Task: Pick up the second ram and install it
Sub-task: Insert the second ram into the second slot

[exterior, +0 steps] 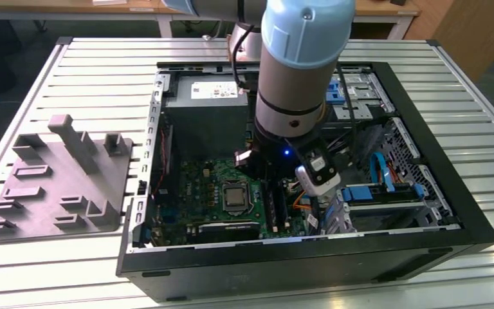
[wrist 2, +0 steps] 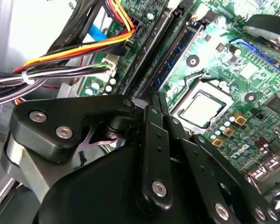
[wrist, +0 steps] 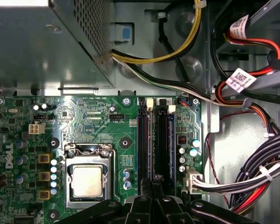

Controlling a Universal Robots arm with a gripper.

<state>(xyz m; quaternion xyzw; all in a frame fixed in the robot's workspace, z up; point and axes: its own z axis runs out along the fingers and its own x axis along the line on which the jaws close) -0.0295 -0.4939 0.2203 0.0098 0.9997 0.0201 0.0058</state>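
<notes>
1. Slatted metal table (exterior: pixel 101 64) carries an open computer case (exterior: pixel 453 212) lying on its side, and office desks stand behind it.
2. On the exterior view's left, beside the case, lies a grey moulded fixture tray (exterior: pixel 58 180) with upright posts and pockets.
3. The arm (exterior: pixel 303 58) reaches straight down into the case. Its pale blue joint is above the case, and its black wrist covers only part of the green motherboard (exterior: pixel 204 187) in that view.
4. The gripper (wrist 2: pixel 154 100) hangs low over the memory slots (wrist: pixel 164 140), and its black linkages take up the foreground in both wrist views. Its fingers (wrist: pixel 154 179) are drawn together, tips side by side with no gap showing.
5. The second ram (wrist 2: pixel 177 58), a blue-green board seen edge on, stands in one of the long black slots. It runs away from the fingertips, which sit at its near end. I cannot tell whether the tips pinch its edge or only rest on it.
6. The processor socket (wrist: pixel 87 179) with its silver lid lies just beside the slots on the motherboard.
7. A bundle of black, white, red and orange cables (wrist: pixel 266 172) crowds the other side of the slots, and a white plug sits near the slot ends. In the second wrist view the same wires (wrist 2: pixel 84 46) sweep close past the gripper's housing.
8. The grey power supply (wrist: pixel 37 46) with its perforated side borders the board beyond the slots, and yellow and black leads trail from it.
9. Blue drive brackets (exterior: pixel 375 193) sit at the case's end on the exterior view's right.
</notes>
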